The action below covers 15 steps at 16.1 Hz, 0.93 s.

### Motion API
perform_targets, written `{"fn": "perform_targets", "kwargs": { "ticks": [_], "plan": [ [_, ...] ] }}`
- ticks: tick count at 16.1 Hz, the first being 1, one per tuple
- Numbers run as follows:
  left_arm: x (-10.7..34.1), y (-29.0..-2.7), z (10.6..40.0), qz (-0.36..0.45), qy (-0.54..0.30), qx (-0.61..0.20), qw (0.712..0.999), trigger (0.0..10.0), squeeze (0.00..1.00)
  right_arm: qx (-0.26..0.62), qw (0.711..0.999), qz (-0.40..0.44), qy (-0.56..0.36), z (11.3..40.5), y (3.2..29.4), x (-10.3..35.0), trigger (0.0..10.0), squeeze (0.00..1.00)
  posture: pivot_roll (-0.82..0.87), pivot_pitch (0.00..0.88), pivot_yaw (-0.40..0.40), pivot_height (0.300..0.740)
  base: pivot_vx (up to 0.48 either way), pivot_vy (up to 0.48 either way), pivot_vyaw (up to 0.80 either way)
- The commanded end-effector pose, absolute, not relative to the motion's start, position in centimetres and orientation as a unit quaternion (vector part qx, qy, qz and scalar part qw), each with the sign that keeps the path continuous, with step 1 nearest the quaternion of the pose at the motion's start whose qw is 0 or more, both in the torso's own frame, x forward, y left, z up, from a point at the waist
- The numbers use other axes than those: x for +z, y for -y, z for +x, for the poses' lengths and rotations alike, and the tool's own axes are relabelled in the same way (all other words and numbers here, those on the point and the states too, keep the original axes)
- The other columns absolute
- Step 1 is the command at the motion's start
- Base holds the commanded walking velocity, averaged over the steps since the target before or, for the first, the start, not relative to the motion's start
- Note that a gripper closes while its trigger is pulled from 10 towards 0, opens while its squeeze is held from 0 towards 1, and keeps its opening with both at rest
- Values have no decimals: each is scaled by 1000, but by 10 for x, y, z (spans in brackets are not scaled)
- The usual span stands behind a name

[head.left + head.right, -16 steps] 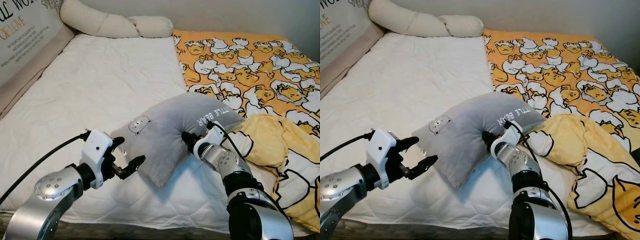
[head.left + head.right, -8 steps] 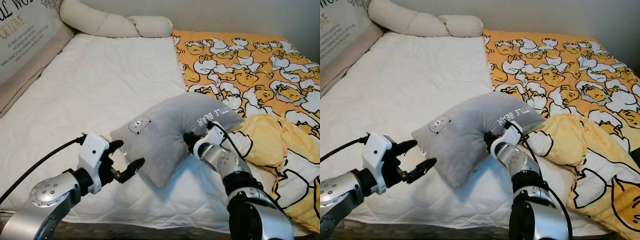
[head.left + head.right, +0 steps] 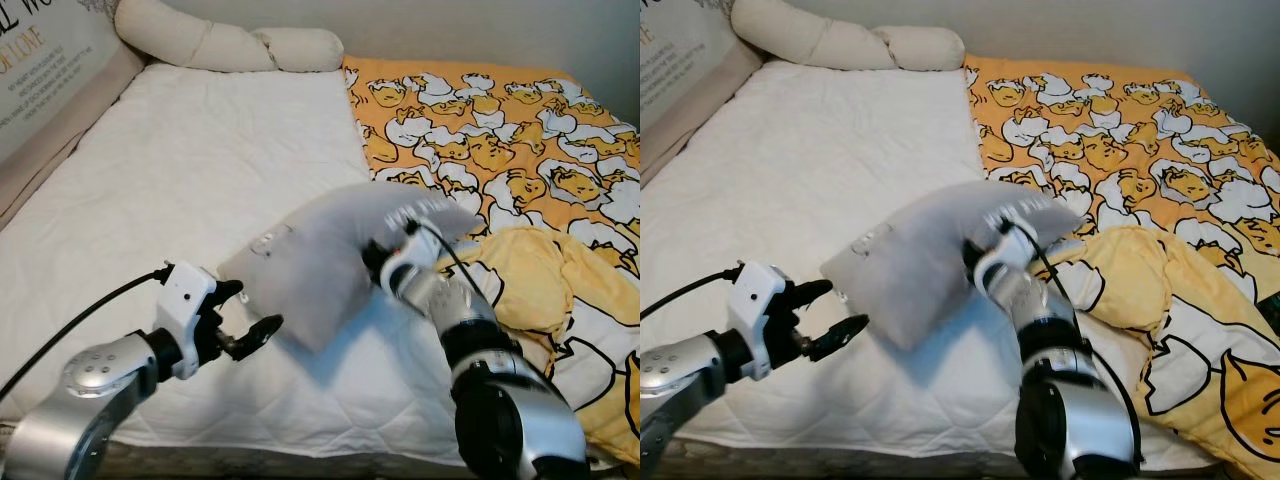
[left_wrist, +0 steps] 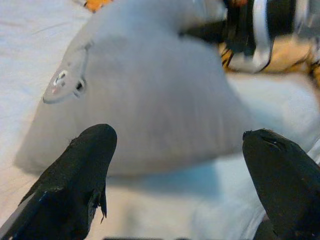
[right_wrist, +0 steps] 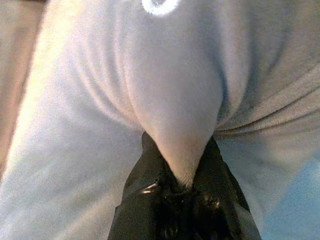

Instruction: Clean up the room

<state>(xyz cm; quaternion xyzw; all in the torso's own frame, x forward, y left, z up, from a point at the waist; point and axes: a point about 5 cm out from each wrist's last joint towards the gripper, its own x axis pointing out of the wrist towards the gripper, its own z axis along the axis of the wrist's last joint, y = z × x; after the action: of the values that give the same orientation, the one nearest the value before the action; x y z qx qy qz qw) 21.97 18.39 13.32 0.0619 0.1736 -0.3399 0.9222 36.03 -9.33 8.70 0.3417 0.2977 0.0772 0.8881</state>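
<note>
Centre frame, a grey pillow [image 3: 320,270] sits lifted off the bed [image 3: 190,170], its edge pinched in the right gripper [image 3: 375,258]. Lower left, the left gripper [image 3: 248,315] hovers beside it, fingers spread, likely to catch its corner.

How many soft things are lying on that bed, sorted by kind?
Grey pillow, pinched by the right gripper: 1
Long cream bolster at the head of the bed: 1
Cushion with printed words along the left side: 1
Yellow blanket with a cartoon pattern: 1
Total: 4
The left gripper hovers open just short of the pillow.
</note>
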Motion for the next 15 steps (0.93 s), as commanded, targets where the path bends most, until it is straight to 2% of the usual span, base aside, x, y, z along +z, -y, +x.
{"fn": "perform_targets", "kwargs": {
  "ticks": [1, 3, 5, 7, 8, 9, 12, 15],
  "plan": [
    [133, -197, 220, 68, -176, -319, 929, 10000, 0, 124, 893, 338, -270, 372, 81, 113, 0, 0, -43, 0, -41, 740, 0, 0, 0],
    [138, -207, 223, 64, -164, -295, 939, 10000, 0, 149, 891, 344, -256, 376, 73, 127, 0, 0, -42, 0, -39, 740, 0, 0, 0],
    [154, -228, 231, 58, -129, -244, 959, 10000, 0, 204, 884, 355, -226, 383, 57, 155, 0, 0, -32, 0, -42, 740, 0, 0, 0],
    [175, -252, 237, 41, -77, -181, 980, 10000, 0, 285, 868, 364, -180, 388, 44, 194, 0, 0, -20, 0, -56, 740, 0, 0, 0],
    [177, -255, 237, 38, -71, -172, 982, 10000, 0, 294, 865, 366, -174, 388, 43, 198, 0, 0, -18, 0, -59, 740, 0, 0, 0],
    [189, -274, 237, 29, -39, -116, 992, 10000, 0, 345, 847, 377, -149, 387, 42, 221, 0, 0, -6, 0, -72, 740, 0, 0, 0],
    [198, -292, 233, 21, -15, -62, 998, 10000, 0, 393, 826, 381, -135, 383, 51, 233, 0, 0, 3, 0, -74, 740, 0, 0, 0],
    [206, -309, 227, 12, -3, -21, 1000, 10000, 0, 407, 819, 375, -152, 368, 87, 209, 0, 0, -4, 0, -61, 740, 0, 0, 0]
  ]
}}
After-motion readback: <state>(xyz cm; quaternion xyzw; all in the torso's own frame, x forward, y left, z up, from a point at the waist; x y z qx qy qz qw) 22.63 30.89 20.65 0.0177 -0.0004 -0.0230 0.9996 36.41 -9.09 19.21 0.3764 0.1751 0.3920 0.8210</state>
